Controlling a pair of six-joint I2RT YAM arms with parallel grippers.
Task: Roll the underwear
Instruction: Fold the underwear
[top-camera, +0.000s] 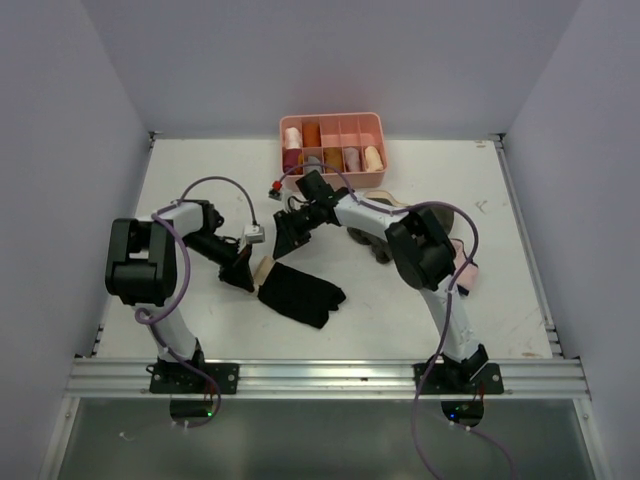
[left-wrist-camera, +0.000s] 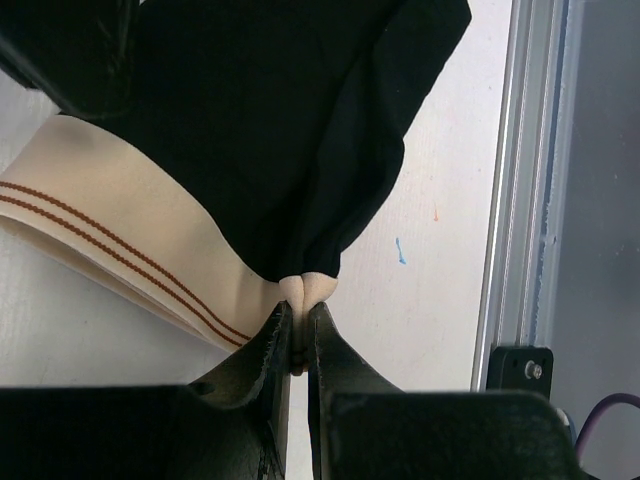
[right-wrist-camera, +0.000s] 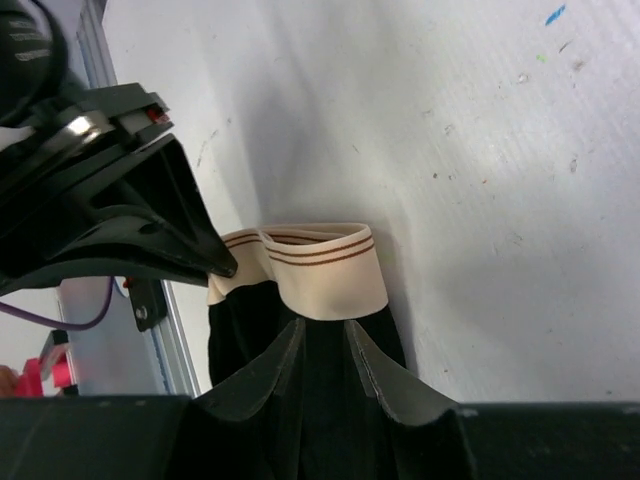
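The underwear is black cloth with a beige waistband and lies on the table between the two arms. My left gripper is shut on a folded edge of the waistband, with the black cloth spreading beyond it. My right gripper hovers over the black cloth, its jaws a little apart and nothing pinched between them. The waistband stands up just past its fingertips. In the top view the right gripper is just behind the underwear, opposite the left gripper.
A pink tray of rolled garments stands at the back of the table. An olive-brown garment and a pale pink one lie under and beside the right arm. A metal rail runs along the near edge.
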